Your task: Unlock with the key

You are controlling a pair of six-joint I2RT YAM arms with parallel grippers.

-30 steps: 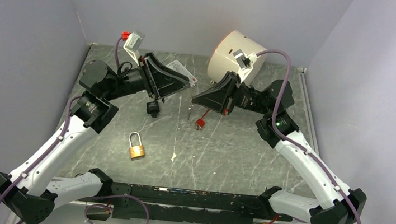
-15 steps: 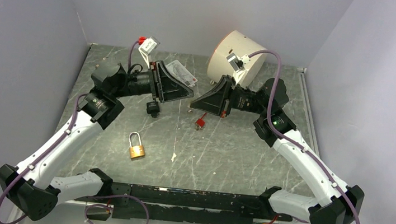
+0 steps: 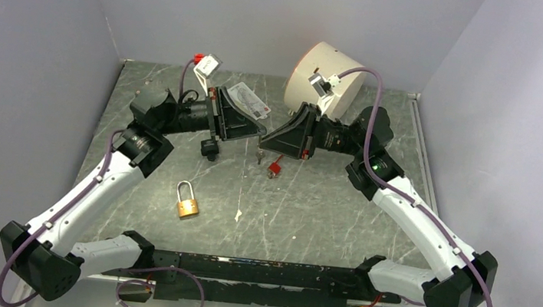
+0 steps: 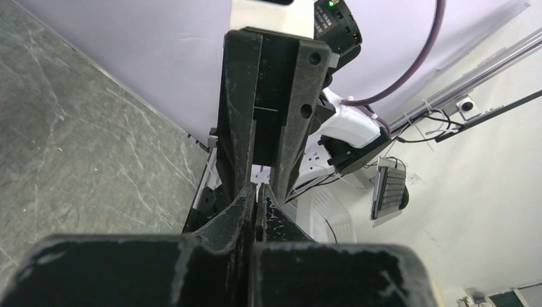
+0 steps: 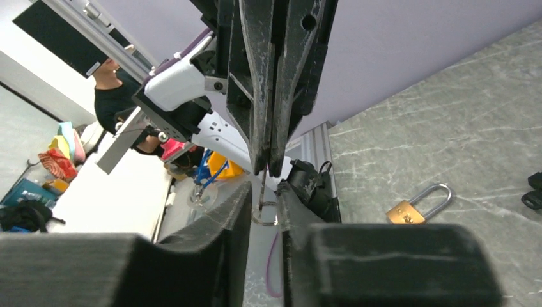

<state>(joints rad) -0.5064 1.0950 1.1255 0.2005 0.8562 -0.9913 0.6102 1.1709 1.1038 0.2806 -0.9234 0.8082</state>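
Note:
My two grippers meet tip to tip above the middle of the table. The left gripper [image 3: 260,134] [image 4: 257,190] is shut on the thin metal key [image 5: 263,185], pinching its upper end. The key's ring [image 5: 265,214] hangs between the pads of my right gripper [image 3: 268,139] [image 5: 263,195], which stand slightly apart around it, open. A red tag [image 3: 275,168] lies on the table below the key. The brass padlock [image 3: 186,204] [image 5: 415,206] lies flat on the table, nearer the arm bases and well left of the key.
A white cylindrical tub [image 3: 323,78] lies on its side at the back right. A printed card [image 3: 250,101] lies behind the left gripper, and a small black piece [image 3: 209,149] sits under it. Grey walls close in the table [image 3: 323,213] on three sides.
The left arm came down a little, and it closed on the key. The right gripper's jaws have come apart from the key.

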